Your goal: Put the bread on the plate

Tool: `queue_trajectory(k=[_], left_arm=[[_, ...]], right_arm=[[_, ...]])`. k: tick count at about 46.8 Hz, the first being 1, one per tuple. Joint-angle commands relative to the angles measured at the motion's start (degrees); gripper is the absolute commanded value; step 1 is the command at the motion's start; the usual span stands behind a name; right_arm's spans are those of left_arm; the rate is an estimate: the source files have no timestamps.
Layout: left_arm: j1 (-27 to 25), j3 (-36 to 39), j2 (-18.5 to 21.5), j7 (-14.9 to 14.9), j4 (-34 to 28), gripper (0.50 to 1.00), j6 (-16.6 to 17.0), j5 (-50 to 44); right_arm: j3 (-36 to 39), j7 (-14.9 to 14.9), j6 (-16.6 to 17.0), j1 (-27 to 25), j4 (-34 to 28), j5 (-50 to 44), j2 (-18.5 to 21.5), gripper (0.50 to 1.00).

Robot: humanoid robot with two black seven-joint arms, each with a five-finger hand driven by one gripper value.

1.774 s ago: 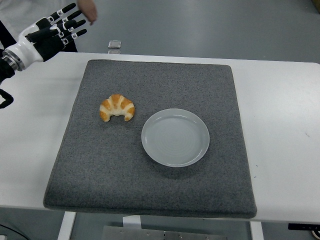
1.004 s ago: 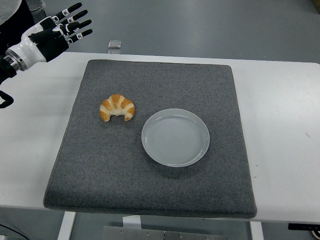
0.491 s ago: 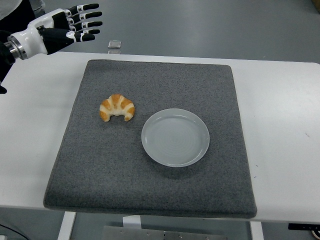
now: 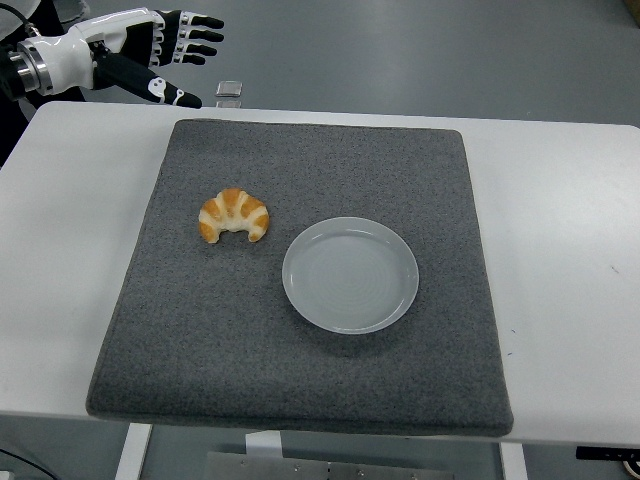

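A white bench (image 4: 80,300) is seen from above, with its near edge at the bottom of the view and a large grey mat (image 4: 200,340) laid across most of its middle. The bread (image 4: 234,215), a golden croissant with its 2 tips turned toward the near edge, is found on the left half of the mat, well inside the mat's left and far edges. The plate (image 4: 350,275), round, pale grey and holding nothing, is set on the mat just right of and slightly nearer than the bread; a narrow strip of mat is left between them, so the 2 are not touching. Bare mat is left open on the near side of both things, along the mat's right side and across its far part. Wide bands of bare bench surface are seen to the left and right of the mat. The left hand (image 4: 150,55) is held in the air at the upper left, beyond the mat's far-left corner and well apart from the bread, with its fingers (image 4: 200,35) spread wide and nothing held. A small flat object (image 4: 230,89) is seen on the floor just beyond the bench's far edge, near the fingertips.
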Motion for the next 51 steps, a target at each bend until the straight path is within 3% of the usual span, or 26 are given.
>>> queue_trajectory(k=[1,13,20,36,45,51], left_arm=[[-0.03,0.00,0.13,-0.61,-1.86,0.999,1.35,3.76],[1.11,1.75,0.30,-0.61,-8.89,0.999,12.25,10.88],[1.11,4.65,1.09,-0.69,-12.58,0.999,16.03,13.60],[1.46,14.23,0.21,-1.31,-13.90,0.999,27.28,24.77],[1.81,18.71,-0.14,-1.31,-13.64,0.999,31.41,28.81],[4.18,19.95,-3.12,-1.31,-12.76,0.999,36.50,29.96]], right_arm=[[-0.01,0.00,-0.01,-0.01,0.00,0.00,0.00,0.930],[-0.01,0.00,-0.01,-0.01,0.00,0.00,0.00,0.932],[-0.01,0.00,-0.01,-0.01,0.00,0.00,0.00,0.930],[-0.01,0.00,-0.01,-0.01,0.00,0.00,0.00,0.932],[-0.01,0.00,-0.01,-0.01,0.00,0.00,0.00,0.930],[-0.01,0.00,-0.01,-0.01,0.00,0.00,0.00,0.930]])
